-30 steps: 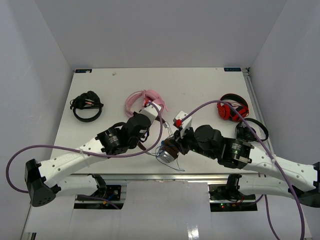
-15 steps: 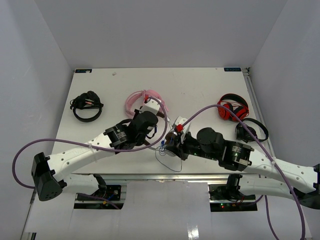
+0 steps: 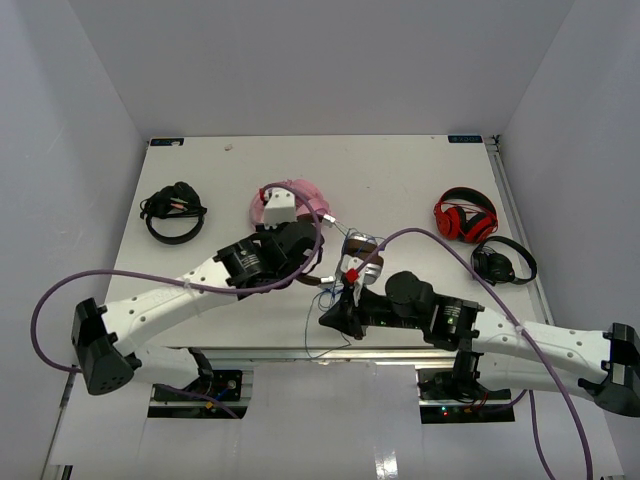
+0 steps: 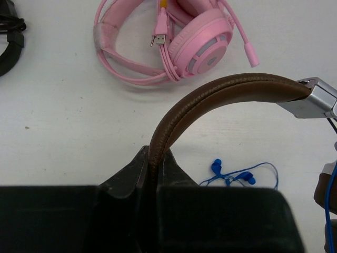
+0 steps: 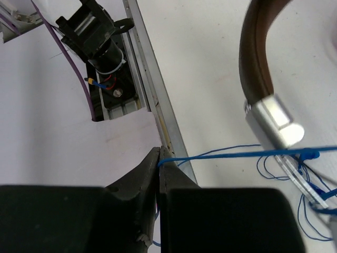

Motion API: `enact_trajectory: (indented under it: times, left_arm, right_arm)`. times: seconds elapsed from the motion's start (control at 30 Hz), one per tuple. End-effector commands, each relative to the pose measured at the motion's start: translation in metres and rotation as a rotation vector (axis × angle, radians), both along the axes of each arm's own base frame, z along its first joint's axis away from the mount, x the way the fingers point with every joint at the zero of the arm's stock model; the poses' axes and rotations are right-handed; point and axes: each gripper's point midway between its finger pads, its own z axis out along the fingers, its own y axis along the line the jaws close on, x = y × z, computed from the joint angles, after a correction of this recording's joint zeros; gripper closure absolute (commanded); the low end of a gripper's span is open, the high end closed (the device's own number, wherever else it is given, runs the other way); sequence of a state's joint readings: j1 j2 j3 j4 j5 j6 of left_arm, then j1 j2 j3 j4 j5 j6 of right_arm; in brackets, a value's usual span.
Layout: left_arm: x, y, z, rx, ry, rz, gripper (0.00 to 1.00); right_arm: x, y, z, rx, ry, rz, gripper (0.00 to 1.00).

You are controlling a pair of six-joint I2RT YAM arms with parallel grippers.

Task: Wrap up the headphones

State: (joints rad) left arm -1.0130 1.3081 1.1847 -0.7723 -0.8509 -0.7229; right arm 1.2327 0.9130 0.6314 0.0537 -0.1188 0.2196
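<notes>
The headphones have a brown headband [image 4: 210, 97] and a silver-grey slider [image 4: 313, 100]; they hang near the table's front middle [image 3: 360, 247]. My left gripper [image 4: 153, 158] is shut on the headband and holds it off the table; from above it is at the table's middle front [image 3: 322, 272]. A thin blue cord [image 5: 237, 154] runs taut from the ear cup side to my right gripper [image 5: 159, 158], which is shut on it over the table's near edge [image 3: 328, 318]. Blue earbud pieces [image 4: 231, 176] lie on the table below the headband. The ear cups are mostly hidden.
Pink headphones [image 3: 290, 195] lie just behind the left wrist. Black headphones [image 3: 172, 212] are at the far left. Red-and-black headphones [image 3: 465, 215] and another black pair [image 3: 503, 262] are at the right. The metal table rail [image 5: 158, 110] runs under the right gripper.
The left gripper has stayed almost in place, still holding the headphones near the table's middle. The right gripper has drawn back to the near edge, pulling the blue cord taut.
</notes>
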Motion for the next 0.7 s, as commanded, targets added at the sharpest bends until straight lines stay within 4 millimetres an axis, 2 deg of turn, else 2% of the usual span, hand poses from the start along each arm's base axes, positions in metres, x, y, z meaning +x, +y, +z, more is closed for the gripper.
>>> enact_trajectory:
  times: [0.0, 0.13, 0.37, 0.67]
  left_arm:
    - [-0.003, 0.016, 0.066, -0.335, -0.148, 0.128, 1.0]
    - [-0.009, 0.025, 0.073, -0.409, -0.165, 0.154, 1.0]
    - [-0.019, 0.034, 0.084, -0.528, -0.18, 0.155, 1.0]
    - [-0.026, 0.05, 0.1, -0.567, -0.221, 0.163, 1.0]
  right_arm:
    - [-0.01, 0.003, 0.029, 0.154, -0.019, 0.032, 0.92]
    - [-0.007, 0.0, 0.023, 0.155, -0.021, -0.015, 0.92]
    - [0.01, -0.009, 0.005, 0.16, -0.036, -0.162, 0.92]
    - [0.031, -0.017, -0.02, 0.117, -0.072, -0.289, 0.92]
